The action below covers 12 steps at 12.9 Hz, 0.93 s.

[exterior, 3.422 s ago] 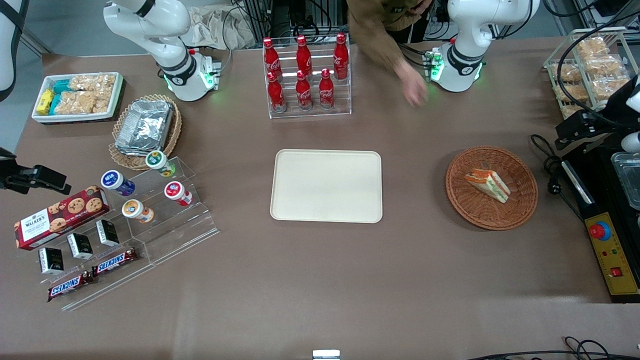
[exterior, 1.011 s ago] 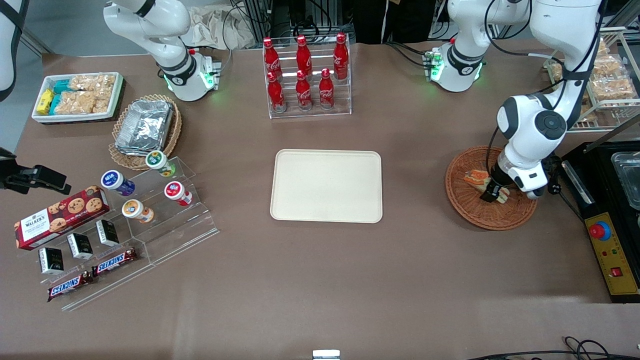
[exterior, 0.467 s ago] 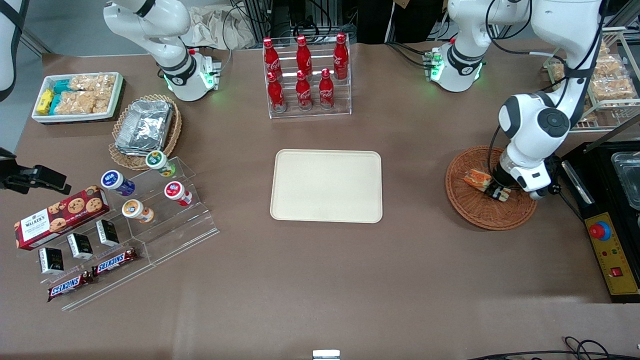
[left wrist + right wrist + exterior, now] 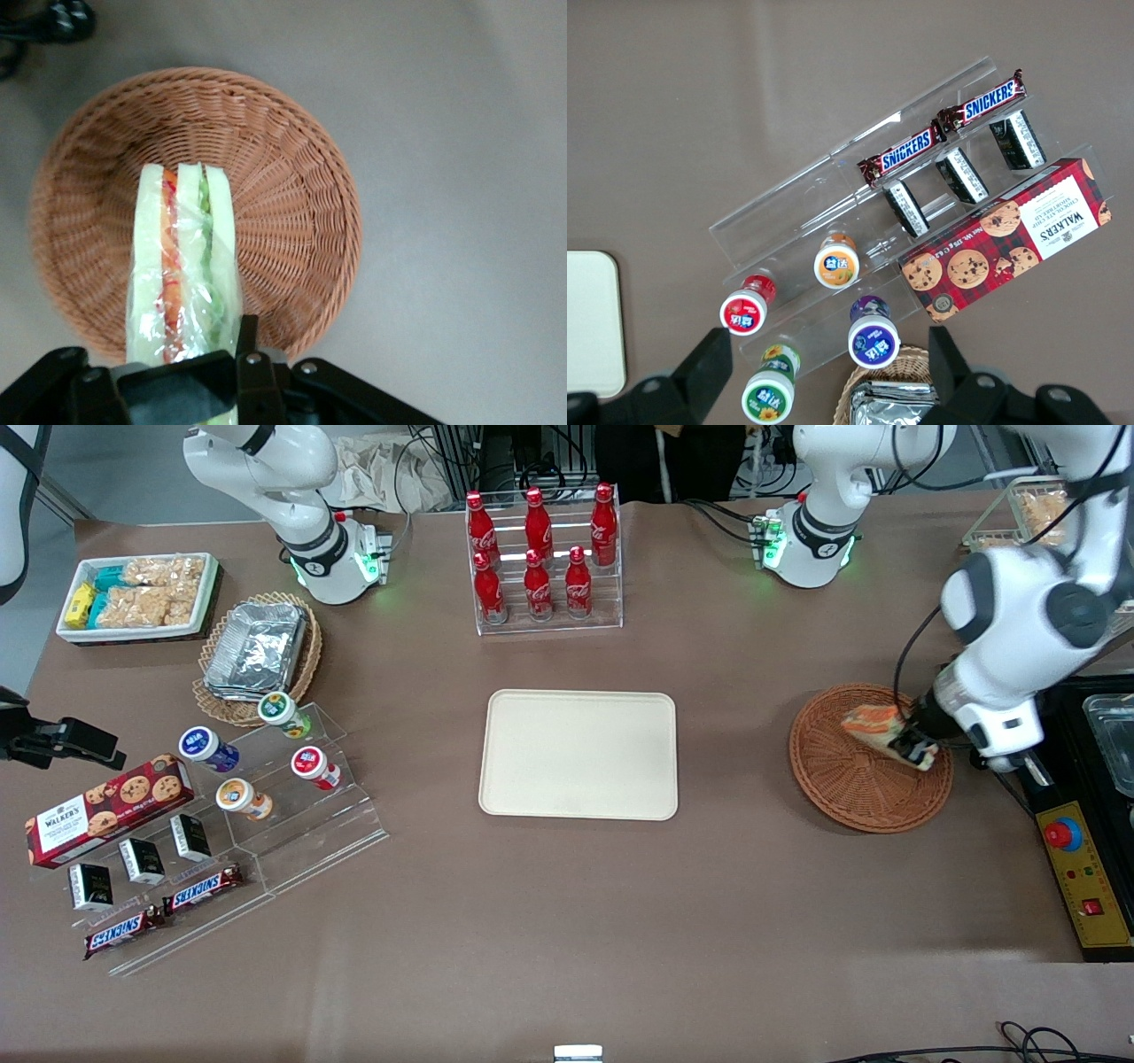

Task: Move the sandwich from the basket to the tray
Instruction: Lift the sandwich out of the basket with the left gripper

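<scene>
Front view hides much of the grasp: the working arm's white wrist covers the upper part of the hand (image 4: pixel 912 742), and only dark fingertips show against the wrapped sandwich (image 4: pixel 879 726), whose end nearer the arm is partly covered by them. Its filling reads there only as a blur of orange and pale bread. From the left wrist view the matter is plainer: the hand (image 4: pixel 182 372) is closed on the sandwich (image 4: pixel 184 266), its black fingers (image 4: pixel 257 376) clamped on either side of the wedge's near end, which is cut off by the frame edge together with the rest of the fingers. The sandwich stands on edge in its clear wrap, white bread outside, red, orange and green layers between, and it points away from the hand over the middle of the basket (image 4: pixel 292 221). It appears lifted clear of the weave, though whether any corner touches cannot be told. In the front view the basket (image 4: pixel 842 779) sits on the brown tabletop (image 4: pixel 567 921) toward the working arm's end, well apart from the tray (image 4: pixel 578 755), which lies at the middle.
</scene>
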{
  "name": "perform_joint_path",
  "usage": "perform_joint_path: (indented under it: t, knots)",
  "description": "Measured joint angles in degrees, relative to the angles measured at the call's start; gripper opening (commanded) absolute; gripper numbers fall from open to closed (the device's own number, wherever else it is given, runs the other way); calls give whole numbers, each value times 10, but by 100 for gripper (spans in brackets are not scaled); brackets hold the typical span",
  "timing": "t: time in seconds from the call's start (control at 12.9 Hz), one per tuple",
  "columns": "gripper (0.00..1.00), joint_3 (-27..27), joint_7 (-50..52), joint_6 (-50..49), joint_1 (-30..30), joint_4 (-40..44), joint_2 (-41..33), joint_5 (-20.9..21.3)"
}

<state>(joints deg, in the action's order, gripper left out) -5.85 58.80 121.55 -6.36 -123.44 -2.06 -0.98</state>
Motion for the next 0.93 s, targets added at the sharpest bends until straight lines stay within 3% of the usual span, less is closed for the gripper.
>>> perform_joint_path:
  t: [0.39,0.93]
  knots:
    - [0,59,-74,-204,-2,188,-5,0]
    - [0,224,-146,-251,-10,247,26,-1]
